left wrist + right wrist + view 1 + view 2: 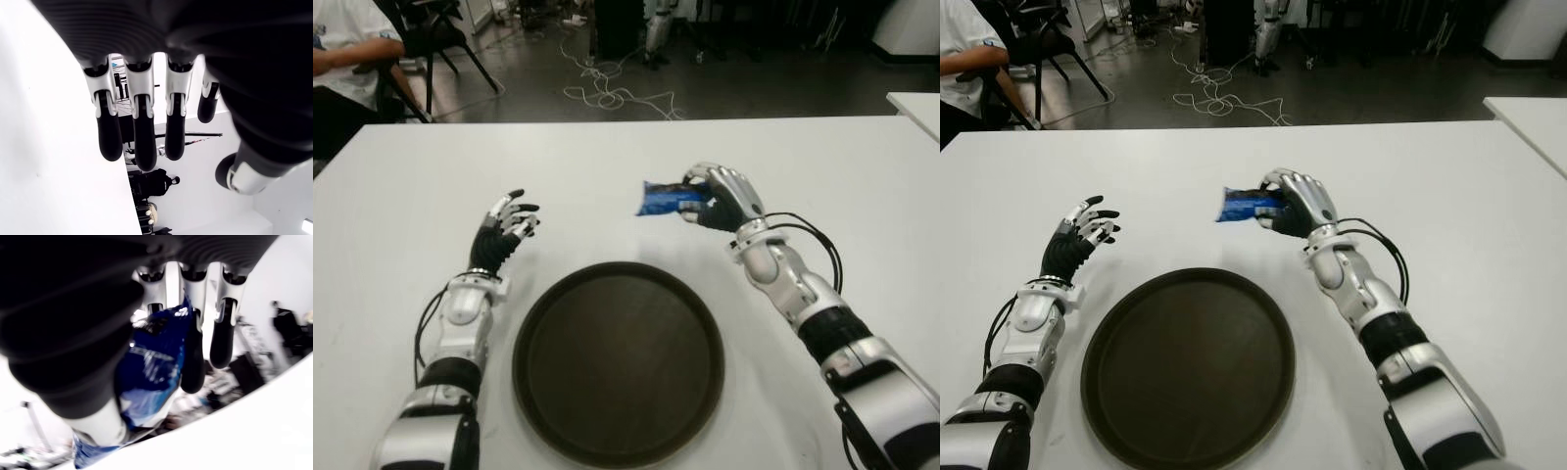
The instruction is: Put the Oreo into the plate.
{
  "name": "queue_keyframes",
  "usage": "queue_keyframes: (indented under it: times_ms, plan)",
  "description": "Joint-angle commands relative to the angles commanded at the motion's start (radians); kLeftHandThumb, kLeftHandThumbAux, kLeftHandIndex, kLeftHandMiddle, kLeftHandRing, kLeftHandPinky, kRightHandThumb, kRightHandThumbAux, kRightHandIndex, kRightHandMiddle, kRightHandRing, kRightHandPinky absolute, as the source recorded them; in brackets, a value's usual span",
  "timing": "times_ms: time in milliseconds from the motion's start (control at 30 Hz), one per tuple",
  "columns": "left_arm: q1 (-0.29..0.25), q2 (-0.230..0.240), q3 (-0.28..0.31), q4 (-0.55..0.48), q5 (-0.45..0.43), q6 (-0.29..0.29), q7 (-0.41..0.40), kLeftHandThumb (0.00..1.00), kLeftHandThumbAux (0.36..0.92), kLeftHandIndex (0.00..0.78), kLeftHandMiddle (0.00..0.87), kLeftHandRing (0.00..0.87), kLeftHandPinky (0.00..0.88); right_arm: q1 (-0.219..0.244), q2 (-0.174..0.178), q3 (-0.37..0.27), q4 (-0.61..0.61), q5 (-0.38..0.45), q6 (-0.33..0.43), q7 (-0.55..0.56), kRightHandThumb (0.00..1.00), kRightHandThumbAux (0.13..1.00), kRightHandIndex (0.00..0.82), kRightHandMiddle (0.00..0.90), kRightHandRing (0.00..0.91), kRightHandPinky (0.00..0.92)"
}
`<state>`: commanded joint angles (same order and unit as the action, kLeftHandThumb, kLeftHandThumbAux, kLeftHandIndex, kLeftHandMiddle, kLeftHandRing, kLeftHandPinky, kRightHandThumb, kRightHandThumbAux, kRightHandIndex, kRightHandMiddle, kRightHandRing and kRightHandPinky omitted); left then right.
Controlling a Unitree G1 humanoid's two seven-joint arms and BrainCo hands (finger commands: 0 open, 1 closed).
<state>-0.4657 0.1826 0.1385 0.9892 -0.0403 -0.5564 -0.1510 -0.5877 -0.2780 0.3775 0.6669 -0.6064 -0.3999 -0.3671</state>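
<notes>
The right hand [724,199] grips the Oreo [668,198] at the plate's [619,362] one o'clock; next, carry toward seven o'clock and release. The left hand [506,228] hovers open-fingered.

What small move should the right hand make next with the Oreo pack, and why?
Probably carry it in over the plate before releasing. The right hand holds the blue Oreo pack beyond the plate's far rim, not above it. The left hand, fingers spread, shows left of the plate.

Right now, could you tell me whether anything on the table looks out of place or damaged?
Nothing stands out. The right hand holds the blue Oreo pack beyond the plate, which holds nothing; the left hand shows open to the plate's left.
</notes>
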Motion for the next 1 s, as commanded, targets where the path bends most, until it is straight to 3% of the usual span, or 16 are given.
queue_keyframes:
  times_ms: [167,700,1000]
  plan:
    - [-0.001,0.000,0.004,0.002,-0.007,0.000,-0.007,0.311,0.636,0.153,0.318,0.353,0.400,0.000,-0.001,0.002,0.008,-0.019,-0.028,-0.025,0.675,0.733,0.442,0.764,0.766,0.761]
    - [-0.001,0.001,0.015,0.001,-0.023,0.006,-0.021,0.324,0.644,0.156,0.313,0.338,0.385,0.017,-0.002,-0.004,-0.028,-0.027,-0.045,-0.027,0.686,0.732,0.433,0.763,0.773,0.775]
    - [-0.001,0.007,0.010,0.004,-0.012,0.004,-0.014,0.283,0.640,0.154,0.309,0.335,0.373,0.055,-0.021,-0.006,-0.134,-0.031,-0.052,0.009,0.687,0.731,0.433,0.764,0.772,0.772]
